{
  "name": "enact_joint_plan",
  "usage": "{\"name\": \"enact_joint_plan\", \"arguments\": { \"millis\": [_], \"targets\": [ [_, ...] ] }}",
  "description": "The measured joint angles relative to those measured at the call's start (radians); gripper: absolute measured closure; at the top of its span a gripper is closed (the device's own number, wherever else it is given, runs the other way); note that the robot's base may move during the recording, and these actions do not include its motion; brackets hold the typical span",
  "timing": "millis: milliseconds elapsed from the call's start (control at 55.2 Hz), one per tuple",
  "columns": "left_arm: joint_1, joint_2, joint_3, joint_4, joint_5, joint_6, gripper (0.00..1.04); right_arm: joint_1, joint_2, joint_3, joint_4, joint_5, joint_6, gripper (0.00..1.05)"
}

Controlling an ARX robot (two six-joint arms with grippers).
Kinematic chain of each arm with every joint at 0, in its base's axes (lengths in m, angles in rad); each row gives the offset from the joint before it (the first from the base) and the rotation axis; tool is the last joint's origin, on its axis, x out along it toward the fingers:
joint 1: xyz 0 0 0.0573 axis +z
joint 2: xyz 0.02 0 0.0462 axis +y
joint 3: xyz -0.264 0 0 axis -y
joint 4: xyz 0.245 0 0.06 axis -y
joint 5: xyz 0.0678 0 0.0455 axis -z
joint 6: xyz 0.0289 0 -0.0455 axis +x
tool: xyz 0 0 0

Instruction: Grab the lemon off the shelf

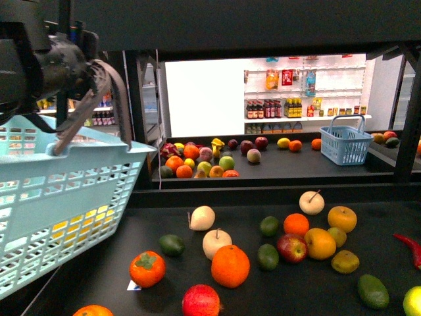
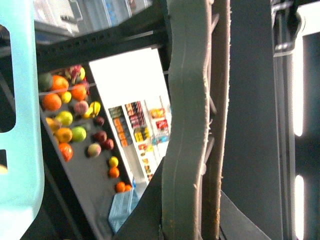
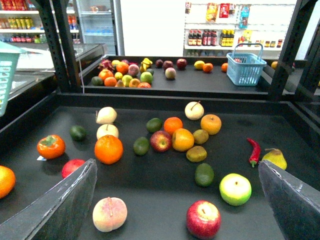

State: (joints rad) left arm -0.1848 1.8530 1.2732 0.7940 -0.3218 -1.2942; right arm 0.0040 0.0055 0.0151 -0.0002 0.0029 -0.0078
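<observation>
The lemon point(image 1: 283, 142) is a bright yellow oval fruit lying on the far black tier of the shelf point(image 1: 316, 168), just beside an orange point(image 1: 295, 145). It shows small in the right wrist view point(image 3: 199, 64) and the left wrist view point(image 2: 113, 161). My left gripper point(image 1: 79, 66) is up at the left, shut on the grey basket handle point(image 2: 187, 125) of a light blue basket point(image 1: 59, 197). My right gripper point(image 3: 175, 200) is open over the near tier point(image 3: 150, 185), far short of the lemon, with nothing between its fingers point(image 3: 55, 205).
Several fruits are spread over the near tier, among them a big orange point(image 1: 230, 265), a persimmon point(image 1: 147, 268) and a red chili point(image 1: 411, 247). A small blue basket point(image 1: 345, 143) stands on the far tier right of the lemon. A black upright point(image 1: 411, 118) frames the right side.
</observation>
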Motion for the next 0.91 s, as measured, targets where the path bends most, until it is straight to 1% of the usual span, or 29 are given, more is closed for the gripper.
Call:
{"name": "enact_joint_plan", "arguments": {
  "millis": [236, 344, 489, 634, 779, 906],
  "targets": [
    [0.142, 0.000, -0.074, 0.175, -0.029, -0.100, 0.96, 0.000, 0.000, 0.000, 0.000, 0.000, 0.000, 0.07],
    [0.201, 0.002, -0.094, 0.238, -0.018, -0.117, 0.96, 0.000, 0.000, 0.000, 0.000, 0.000, 0.000, 0.07],
    [0.249, 0.019, -0.102, 0.309, 0.018, -0.126, 0.96, 0.000, 0.000, 0.000, 0.000, 0.000, 0.000, 0.07],
    [0.292, 0.068, -0.126, 0.404, 0.060, -0.178, 0.96, 0.000, 0.000, 0.000, 0.000, 0.000, 0.000, 0.07],
    [0.330, 0.119, -0.150, 0.438, 0.094, -0.232, 0.96, 0.000, 0.000, 0.000, 0.000, 0.000, 0.000, 0.07],
    [0.355, 0.148, -0.152, 0.451, 0.122, -0.239, 0.96, 0.000, 0.000, 0.000, 0.000, 0.000, 0.000, 0.07]
  ]
}}
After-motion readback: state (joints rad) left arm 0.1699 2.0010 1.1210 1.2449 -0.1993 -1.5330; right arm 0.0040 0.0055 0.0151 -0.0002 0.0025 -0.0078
